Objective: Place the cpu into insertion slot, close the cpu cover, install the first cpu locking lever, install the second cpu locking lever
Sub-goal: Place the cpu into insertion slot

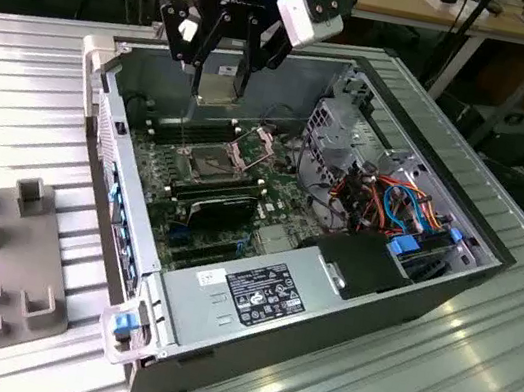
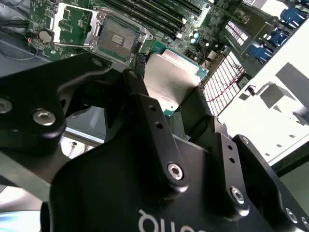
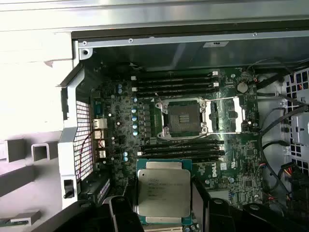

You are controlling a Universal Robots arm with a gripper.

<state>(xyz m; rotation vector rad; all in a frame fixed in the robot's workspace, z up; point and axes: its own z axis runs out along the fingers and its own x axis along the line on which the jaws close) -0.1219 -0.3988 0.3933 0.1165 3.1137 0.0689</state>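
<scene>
The gripper (image 3: 163, 209) is pinching the cpu (image 3: 163, 192) by two opposite edges. In the first wrist view one black finger (image 3: 121, 212) is pressing on one side of the chip and the other is pressing on the opposite side, so the chip is sitting squarely between the jaws with its dull silver top facing the camera. In the second wrist view the cpu (image 2: 171, 82) is jutting out past the fingertips (image 2: 140, 99), with its flat face partly hidden behind the black fingers.

In the exterior view the gripper (image 1: 222, 88) is hanging over the open computer case (image 1: 325, 299), carrying the chip well clear of the green circuit board (image 1: 278, 194).

Beyond the chip, the insertion slot (image 3: 183, 117) is lying empty, showing its dark pin field inside the silver rim. The cpu cover (image 3: 231, 114) is standing swung open just beside the slot, hinged at its edge, with the board showing through its square window.

Farther off, long black memory slots (image 3: 174, 82) are running along both sides of the socket, and the case's grey wall (image 3: 193, 43) is rising behind them.
</scene>
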